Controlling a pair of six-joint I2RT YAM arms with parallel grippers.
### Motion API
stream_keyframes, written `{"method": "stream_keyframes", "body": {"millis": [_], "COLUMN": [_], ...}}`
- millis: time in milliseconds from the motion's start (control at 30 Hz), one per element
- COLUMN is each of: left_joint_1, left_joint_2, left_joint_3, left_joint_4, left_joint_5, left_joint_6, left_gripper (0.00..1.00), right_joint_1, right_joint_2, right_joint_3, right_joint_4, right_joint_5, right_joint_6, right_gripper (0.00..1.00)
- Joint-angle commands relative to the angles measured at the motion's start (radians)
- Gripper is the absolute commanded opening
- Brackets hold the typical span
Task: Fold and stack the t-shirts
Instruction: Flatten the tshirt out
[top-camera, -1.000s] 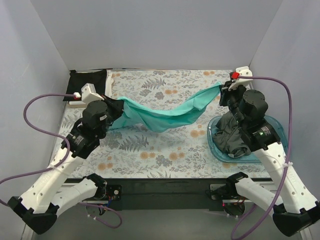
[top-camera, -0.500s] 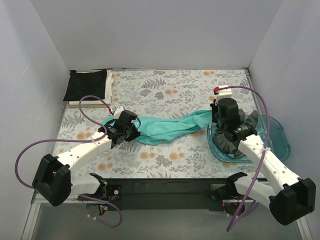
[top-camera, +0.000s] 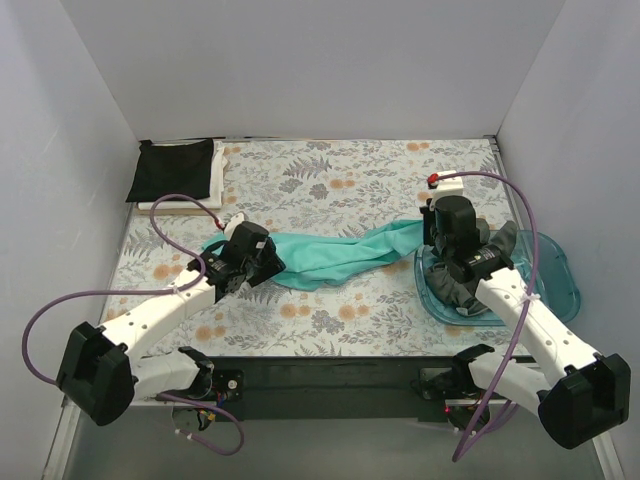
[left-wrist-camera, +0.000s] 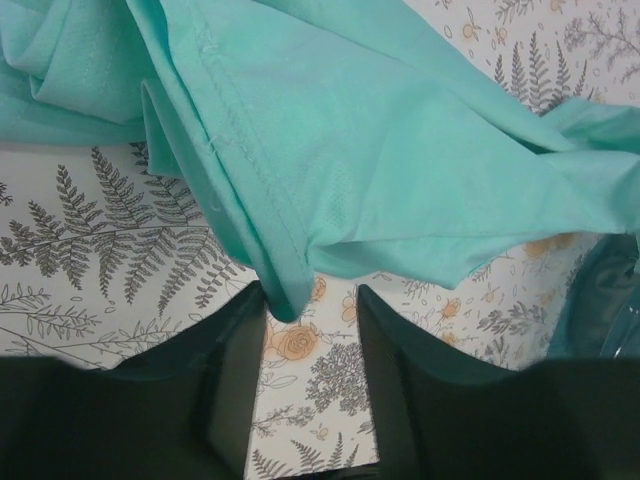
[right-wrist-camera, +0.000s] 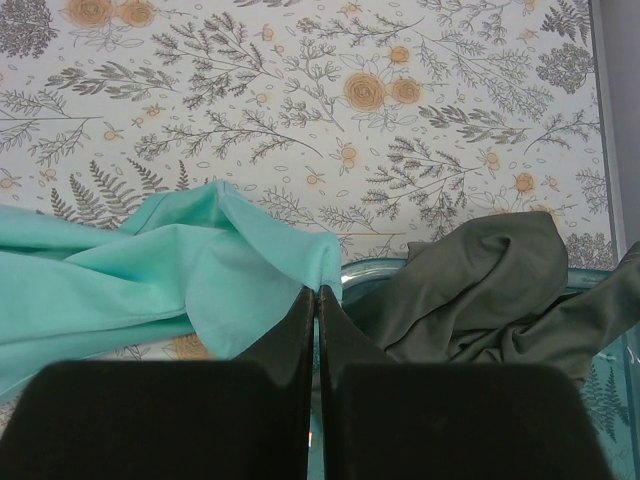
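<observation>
The teal t-shirt (top-camera: 330, 255) lies stretched in a loose band across the floral tablecloth (top-camera: 330, 180) between my two grippers. My left gripper (top-camera: 268, 262) is open at its left end. In the left wrist view the teal hem (left-wrist-camera: 285, 290) hangs just at the left fingertip, with the gripper (left-wrist-camera: 311, 300) empty. My right gripper (top-camera: 432, 228) is shut on the shirt's right edge (right-wrist-camera: 330, 262), as the right wrist view (right-wrist-camera: 318, 292) shows. A dark grey t-shirt (top-camera: 465, 275) lies crumpled in the blue tray (top-camera: 555, 270). A folded black t-shirt (top-camera: 172, 170) lies at the back left on a white one (top-camera: 175, 206).
The translucent blue tray stands at the right edge, its rim (right-wrist-camera: 400, 265) just beside my right fingers. Grey walls close the table on three sides. Purple cables loop from both arms.
One second ago both grippers held the teal shirt stretched in the air. Both arms have come down and nearer, and the shirt now lies on the tablecloth.
</observation>
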Motion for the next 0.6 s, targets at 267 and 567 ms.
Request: {"method": "stream_keyframes", "body": {"millis": [267, 567], "left_joint_1": [0.000, 0.002], "left_joint_2": [-0.137, -0.102], "left_joint_3": [0.020, 0.008], "left_joint_4": [-0.219, -0.144], "left_joint_5": [-0.139, -0.105], "left_joint_6": [-0.078, -0.069], "left_gripper": [0.79, 0.71], "right_joint_1": [-0.004, -0.004], "right_joint_2": [0.010, 0.024], "right_joint_3": [-0.007, -0.008], "right_joint_4": [0.045, 0.043], "right_joint_5": [-0.004, -0.009], "right_joint_6": [-0.004, -0.004], "right_gripper": [0.01, 0.01]}}
